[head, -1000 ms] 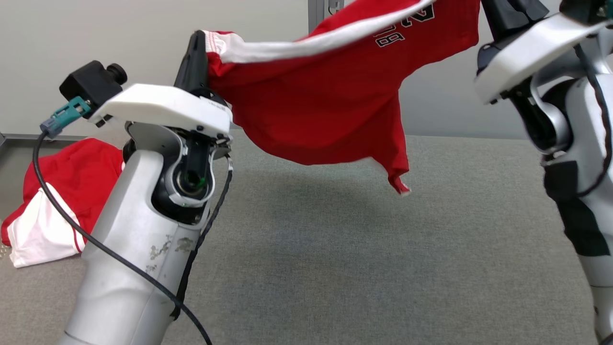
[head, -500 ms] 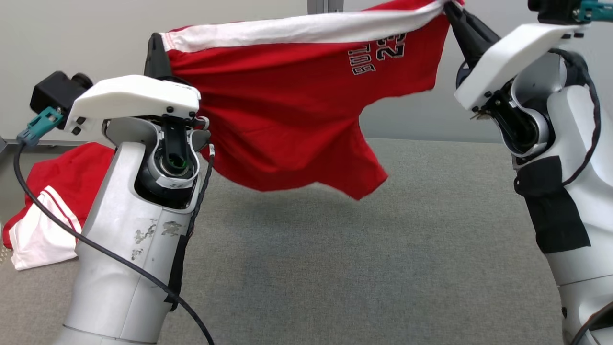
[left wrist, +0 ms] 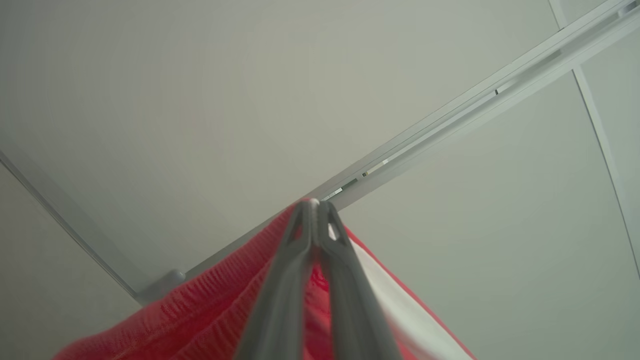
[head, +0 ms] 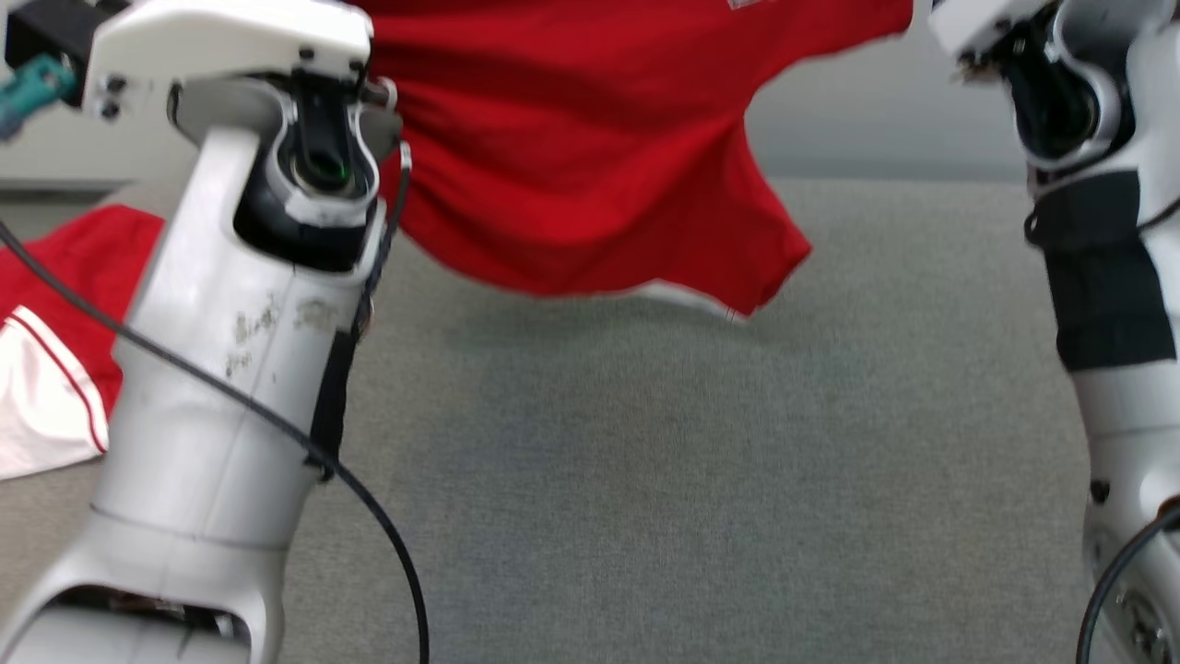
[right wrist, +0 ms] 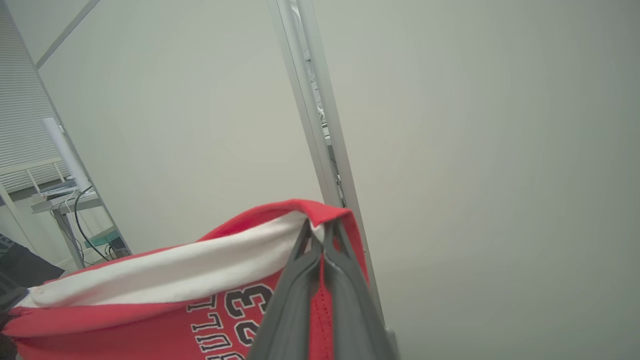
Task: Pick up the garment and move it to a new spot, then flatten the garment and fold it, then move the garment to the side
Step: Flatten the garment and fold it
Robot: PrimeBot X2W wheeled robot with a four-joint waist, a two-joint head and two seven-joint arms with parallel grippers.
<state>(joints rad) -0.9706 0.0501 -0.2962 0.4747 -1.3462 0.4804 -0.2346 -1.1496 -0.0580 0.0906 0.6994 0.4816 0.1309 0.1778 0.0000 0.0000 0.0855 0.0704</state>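
My head camera has dipped: the far edge of the counter [head: 691, 480] now sits higher in the view, and the other red-and-white cloth [head: 64, 304] has slid toward the left border. The garment [head: 590, 138], slack and slanting up to my right a second ago, now hangs spread between both arms, its white band past the top edge. My left arm [head: 230, 369] and right arm [head: 1106, 277] loom larger. The hem's low corner has swung back rightward.

Red garment [head: 590, 138] with a white band and "23" lettering, hanging spread out mid-air, bottom hem sagging loose and wavy.
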